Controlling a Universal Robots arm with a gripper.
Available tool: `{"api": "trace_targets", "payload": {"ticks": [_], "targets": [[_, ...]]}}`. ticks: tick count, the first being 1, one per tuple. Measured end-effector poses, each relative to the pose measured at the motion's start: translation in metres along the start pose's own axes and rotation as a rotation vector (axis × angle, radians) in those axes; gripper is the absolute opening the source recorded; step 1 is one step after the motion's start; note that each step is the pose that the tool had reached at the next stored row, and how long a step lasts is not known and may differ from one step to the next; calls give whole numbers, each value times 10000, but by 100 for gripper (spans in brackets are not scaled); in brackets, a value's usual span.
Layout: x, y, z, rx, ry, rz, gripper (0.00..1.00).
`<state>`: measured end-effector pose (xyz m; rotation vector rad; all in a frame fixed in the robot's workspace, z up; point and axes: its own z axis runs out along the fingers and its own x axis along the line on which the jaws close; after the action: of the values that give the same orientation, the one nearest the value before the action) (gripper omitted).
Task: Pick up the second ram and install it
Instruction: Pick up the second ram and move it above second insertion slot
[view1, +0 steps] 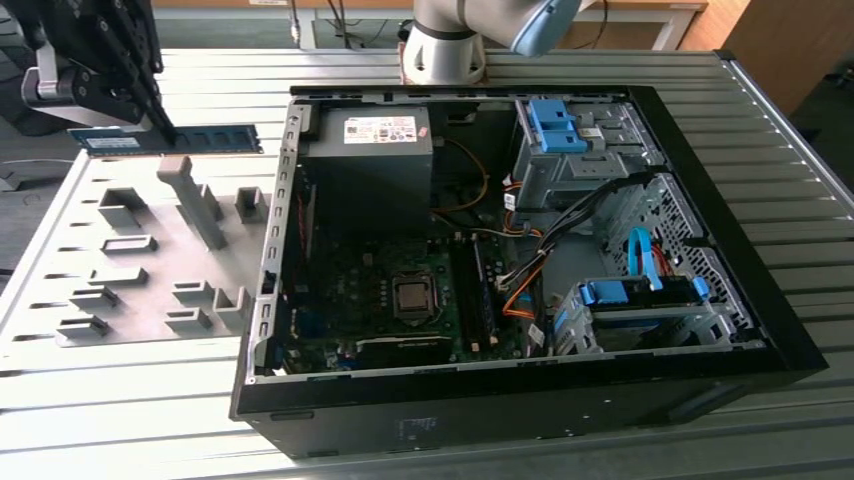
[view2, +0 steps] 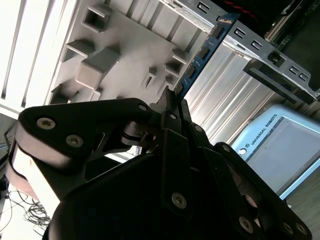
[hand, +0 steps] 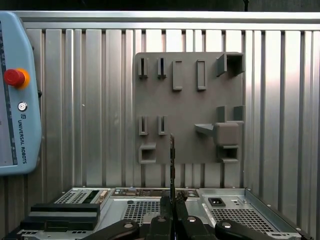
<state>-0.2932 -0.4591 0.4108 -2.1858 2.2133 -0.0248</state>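
End effector (view1: 147, 128) clamped on the slim blue-green ram (view1: 203, 138), black chips along it, at ten o'clock from the case (view1: 534, 415).

A grey holder plate (view1: 158, 255) lies on the ribbed table (view1: 120, 400) beneath the claw (view1: 150, 128). An open computer case (view1: 534, 400) sits farther from the claw, towards the exterior view's right.
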Motion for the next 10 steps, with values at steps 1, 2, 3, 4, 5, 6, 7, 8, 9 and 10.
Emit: {"api": "trace_targets", "payload": {"ticks": [1, 2, 3, 4, 5, 6, 7, 8, 9, 10], "targets": [[0, -9, 1, 1, -1, 0, 14], [0, -19, 1, 0, -1, 0, 14], [0, -27, 1, 0, 0, -1, 14], [0, -36, 1, 0, 0, 0, 14], [0, -45, 2, 0, -1, 0, 14], [-1, -54, 2, 1, -1, 0, 14], [-1, -66, 2, 0, 0, 0, 14], [-1, -75, 3, 0, 0, 0, 14], [-1, -84, 3, 0, 0, 0, 14], [-1, -92, 3, 1, 0, 0, 14]]}}
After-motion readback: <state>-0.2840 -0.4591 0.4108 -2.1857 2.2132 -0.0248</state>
